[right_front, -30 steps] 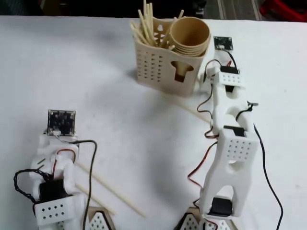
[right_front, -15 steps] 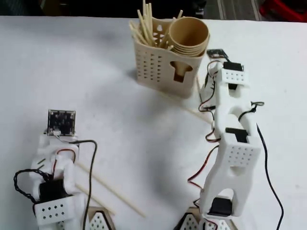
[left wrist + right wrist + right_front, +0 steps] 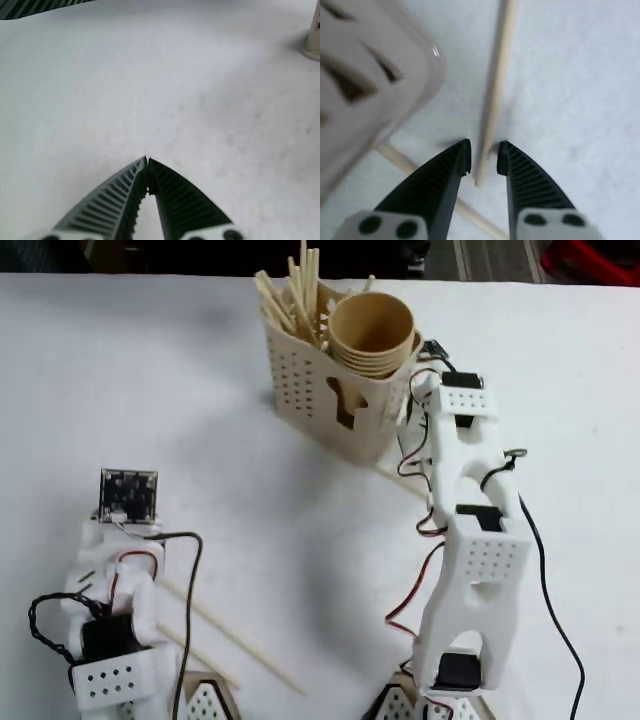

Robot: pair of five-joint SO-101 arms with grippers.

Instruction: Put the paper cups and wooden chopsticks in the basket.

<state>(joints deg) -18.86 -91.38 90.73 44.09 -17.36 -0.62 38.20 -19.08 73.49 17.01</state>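
The cream basket (image 3: 320, 390) stands at the back of the table, holding a stack of paper cups (image 3: 372, 325) and several wooden chopsticks (image 3: 295, 295). The right arm (image 3: 460, 440) reaches to the basket's right side. In the right wrist view my right gripper (image 3: 482, 152) is open, its tips on either side of the end of a chopstick (image 3: 495, 90) lying on the table. A second chopstick (image 3: 400, 157) crosses beneath, next to the basket corner (image 3: 370, 65). My left gripper (image 3: 148, 161) is shut and empty over bare table.
Two loose chopsticks (image 3: 235, 638) lie on the table at the front, beside the folded left arm (image 3: 115, 580). Another chopstick (image 3: 398, 478) shows by the right arm. A basket corner (image 3: 315, 37) sits at the edge of the left wrist view.
The right arm has swung left against the basket's side. The basket has slid left and turned, together with its cups and chopsticks. The left arm has stayed still.
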